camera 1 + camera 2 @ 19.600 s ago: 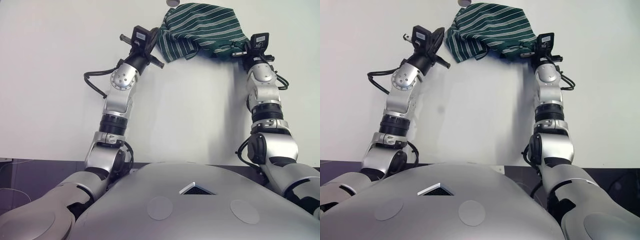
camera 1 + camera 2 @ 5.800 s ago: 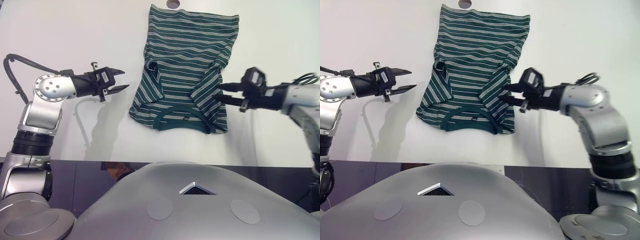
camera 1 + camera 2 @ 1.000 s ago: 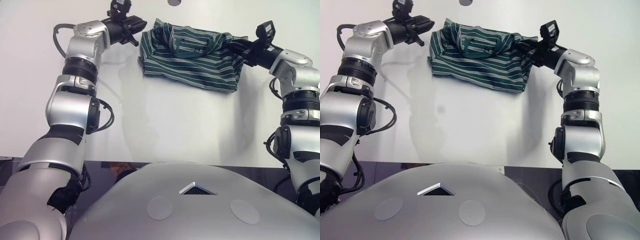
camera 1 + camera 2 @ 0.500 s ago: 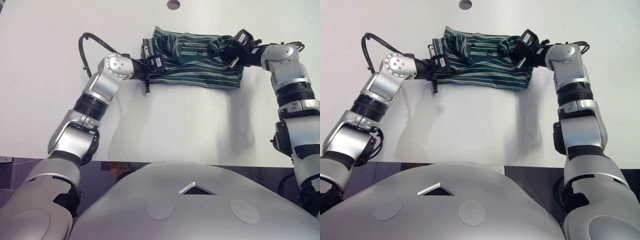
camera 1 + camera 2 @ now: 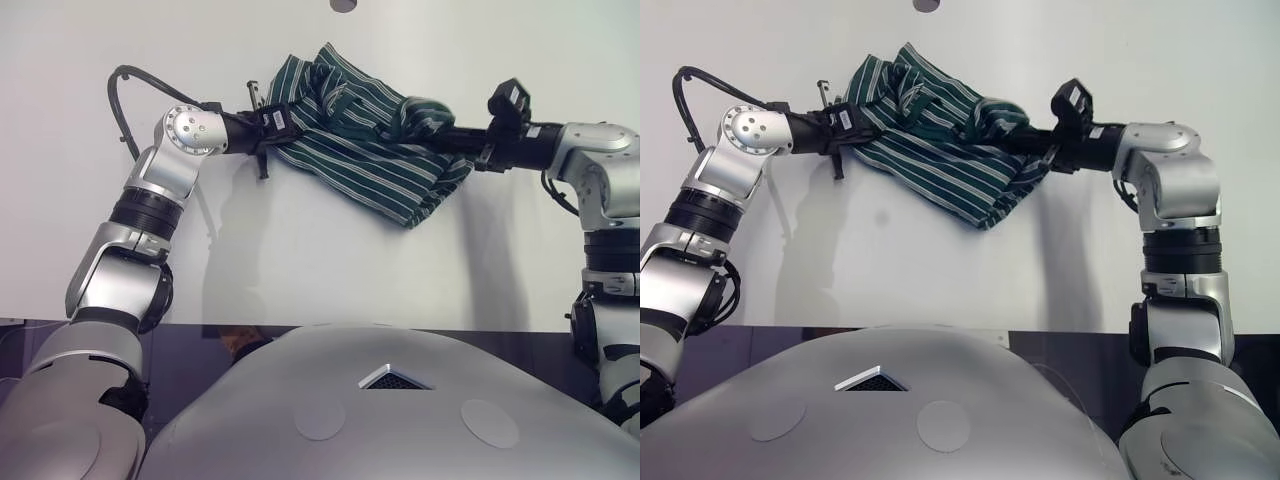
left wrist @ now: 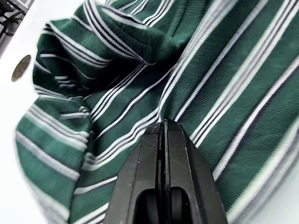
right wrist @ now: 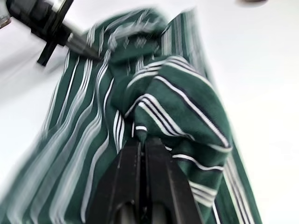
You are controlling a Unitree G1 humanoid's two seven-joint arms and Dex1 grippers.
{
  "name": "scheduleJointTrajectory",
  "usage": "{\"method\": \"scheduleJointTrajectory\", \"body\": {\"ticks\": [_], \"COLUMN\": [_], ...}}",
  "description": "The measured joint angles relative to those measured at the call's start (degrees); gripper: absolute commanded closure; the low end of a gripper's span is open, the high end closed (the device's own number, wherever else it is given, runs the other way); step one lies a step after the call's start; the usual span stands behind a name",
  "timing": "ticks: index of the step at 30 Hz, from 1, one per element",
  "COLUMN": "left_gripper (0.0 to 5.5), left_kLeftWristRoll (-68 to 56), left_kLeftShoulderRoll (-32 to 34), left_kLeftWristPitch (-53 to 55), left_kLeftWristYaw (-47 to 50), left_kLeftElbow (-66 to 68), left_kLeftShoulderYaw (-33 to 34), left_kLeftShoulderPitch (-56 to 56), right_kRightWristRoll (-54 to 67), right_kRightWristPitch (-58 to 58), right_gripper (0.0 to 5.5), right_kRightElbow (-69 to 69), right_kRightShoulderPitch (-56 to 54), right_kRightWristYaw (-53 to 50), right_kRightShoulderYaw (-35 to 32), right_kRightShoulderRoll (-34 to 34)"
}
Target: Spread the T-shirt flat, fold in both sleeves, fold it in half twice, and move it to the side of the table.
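I see the T-shirt [image 5: 360, 150] bunched in a green striped heap over the white bench [image 5: 300, 260], just on my side of the small round hole [image 5: 342, 5] at the far edge. My left pincer [image 6: 163, 123], left of the hole and nearer me, is pressed together on a fold at the cloth's left edge. My right pincer [image 7: 141, 140], right of the hole, pinches a crumpled knot of cloth. The T-shirt stretches between them, with one corner drooping toward me.
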Motion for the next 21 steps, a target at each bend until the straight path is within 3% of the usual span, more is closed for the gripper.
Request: {"method": "scheduleJointTrajectory", "body": {"ticks": [2, 5, 11, 16, 21], "left_gripper": [5.48, 5.48, 5.48, 5.48, 5.48], "left_kLeftWristRoll": [-2.43, -2.39, 1.61, 2.07, 2.12], "left_kLeftShoulderRoll": [1.26, 0.35, -1.80, -2.37, -3.94], "left_kLeftWristPitch": [4.31, 7.73, 9.05, 8.04, 6.32], "left_kLeftWristYaw": [-3.58, -4.64, -3.46, -1.55, 0.57], "left_kLeftElbow": [-9.44, -13.52, -13.94, -12.70, -9.26], "left_kLeftShoulderYaw": [0.16, -1.48, -4.54, -4.13, -3.75], "left_kLeftShoulderPitch": [2.56, 3.91, 5.03, 6.09, 6.17], "right_kRightWristRoll": [2.31, 2.18, -4.06, 9.47, 23.43], "right_kRightWristPitch": [2.16, 2.95, 1.12, 11.77, 21.37], "right_gripper": [5.50, 5.50, 5.50, 5.50, 5.50], "right_kRightElbow": [-6.56, -8.40, 3.30, 6.59, 2.92], "right_kRightShoulderPitch": [1.54, 4.13, 3.40, -0.54, -0.94], "right_kRightWristYaw": [-2.30, -5.36, -12.06, -14.27, -14.34], "right_kRightShoulderYaw": [0.05, 4.19, 6.36, -8.71, -16.30], "right_kRightShoulderRoll": [1.23, 4.26, 4.33, 7.54, 11.48]}}
